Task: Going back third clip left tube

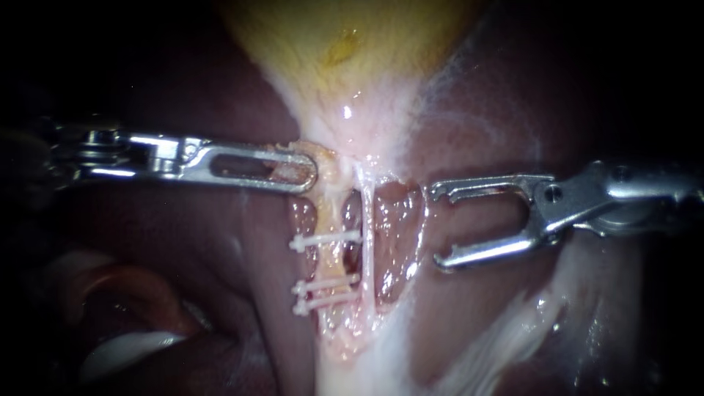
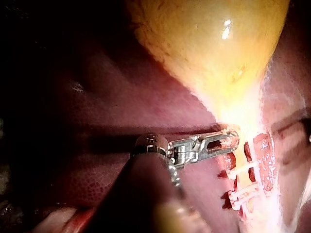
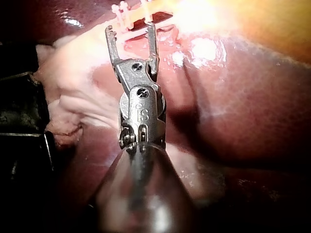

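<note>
Three white clips (image 1: 326, 284) sit across the left tube (image 1: 334, 260) in the endoscope view, one alone and a close pair at 6 o'clock from it. We judge the clipping part done: the third clip is on and only the retreat is left. Our right instrument (image 1: 438, 227) lies at 3 o'clock from the clips, beyond the thin right tube (image 1: 367, 242). Its shaft runs out toward 3 o'clock, and its jaws are spread wide, empty and touching neither tube. It lies nearly level over the liver (image 1: 477, 330), tips pointing at 9 o'clock. To finish, we judge it need only draw straight back along its shaft. Our left instrument (image 1: 304, 170) reaches in from 9 o'clock, level, its windowed jaws closed on the gallbladder neck (image 1: 328, 158) at 12 o'clock from the clips. It appears to be holding the tube taut.
</note>
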Robot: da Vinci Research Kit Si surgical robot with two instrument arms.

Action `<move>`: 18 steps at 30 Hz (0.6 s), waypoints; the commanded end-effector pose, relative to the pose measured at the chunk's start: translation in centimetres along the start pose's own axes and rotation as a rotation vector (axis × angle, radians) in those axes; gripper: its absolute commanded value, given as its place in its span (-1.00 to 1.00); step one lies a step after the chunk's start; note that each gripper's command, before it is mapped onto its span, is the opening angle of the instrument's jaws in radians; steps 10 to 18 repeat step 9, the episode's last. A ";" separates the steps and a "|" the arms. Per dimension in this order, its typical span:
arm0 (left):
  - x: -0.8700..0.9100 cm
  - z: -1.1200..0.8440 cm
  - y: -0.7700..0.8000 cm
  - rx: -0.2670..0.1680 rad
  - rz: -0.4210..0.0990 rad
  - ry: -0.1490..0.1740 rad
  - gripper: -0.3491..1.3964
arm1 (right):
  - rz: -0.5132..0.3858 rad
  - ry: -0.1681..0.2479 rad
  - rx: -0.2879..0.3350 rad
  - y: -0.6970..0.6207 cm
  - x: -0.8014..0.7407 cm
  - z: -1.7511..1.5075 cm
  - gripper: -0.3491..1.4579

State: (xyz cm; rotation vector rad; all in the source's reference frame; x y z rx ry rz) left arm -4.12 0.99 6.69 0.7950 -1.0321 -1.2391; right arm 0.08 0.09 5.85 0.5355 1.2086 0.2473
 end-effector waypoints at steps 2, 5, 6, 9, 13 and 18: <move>0.00 0.00 0.00 -0.001 0.000 0.001 -1.00 | 0.000 0.000 0.000 0.00 0.00 0.00 -0.06; 0.00 0.00 0.00 -0.001 0.000 0.001 -1.00 | -0.006 0.000 0.000 0.00 0.00 0.00 -0.06; 0.00 0.00 0.00 0.000 0.000 0.001 -1.00 | -0.006 0.000 0.000 0.00 0.00 -0.01 -0.06; 0.00 -0.01 0.00 0.000 0.000 0.001 -1.00 | -0.006 0.000 0.000 0.00 0.00 -0.01 -0.06; 0.00 -0.01 0.00 0.000 0.000 0.001 -1.00 | -0.006 0.000 0.000 0.00 0.00 -0.01 -0.06; 0.00 -0.01 0.00 0.000 0.000 0.001 -1.00 | -0.006 0.000 0.000 0.00 0.00 -0.01 -0.06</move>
